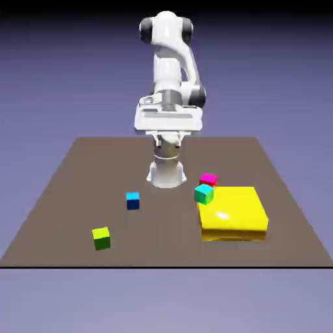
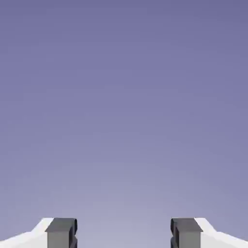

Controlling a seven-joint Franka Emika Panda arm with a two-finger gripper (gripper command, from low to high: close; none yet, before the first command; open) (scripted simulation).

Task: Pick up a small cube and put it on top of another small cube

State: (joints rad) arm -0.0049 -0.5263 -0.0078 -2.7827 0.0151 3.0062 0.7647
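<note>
Lime-green on top, the small cube sits alone near the table's front edge, toward the exterior view's left. Nothing is stacked on it; the whole job remains. The gripper stands open and empty. Behind the teal cube, the magenta one is partly hidden, perhaps touching.

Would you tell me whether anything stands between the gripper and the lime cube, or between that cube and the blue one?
Nothing visible stands between the gripper and the lime cube, nor between that and the blue cube.
</note>
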